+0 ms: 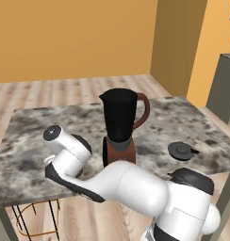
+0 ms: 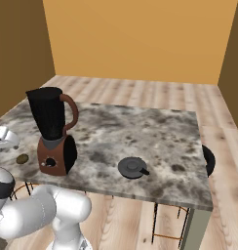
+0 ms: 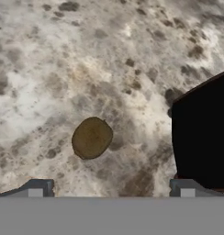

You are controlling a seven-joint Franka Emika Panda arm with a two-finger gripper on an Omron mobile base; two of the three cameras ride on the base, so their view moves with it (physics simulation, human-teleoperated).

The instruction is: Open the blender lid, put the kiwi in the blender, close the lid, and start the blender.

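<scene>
End effector (image 3: 111,188) tips wide apart above kiwi (image 3: 91,137); blender (image 3: 203,133) frame-cropped.

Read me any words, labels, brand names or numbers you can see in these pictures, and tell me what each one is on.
None: no readable text anywhere.
The blender, its dial, the blender lid, the kiwi and the marble counter all carry no lettering.

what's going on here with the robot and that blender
The robot arm's open gripper hovers above the kiwi, which lies on the marble table beside the blender. Nothing is gripped. The lid is already off, lying flat on the table apart from the blender, whose jar stands open.
</scene>
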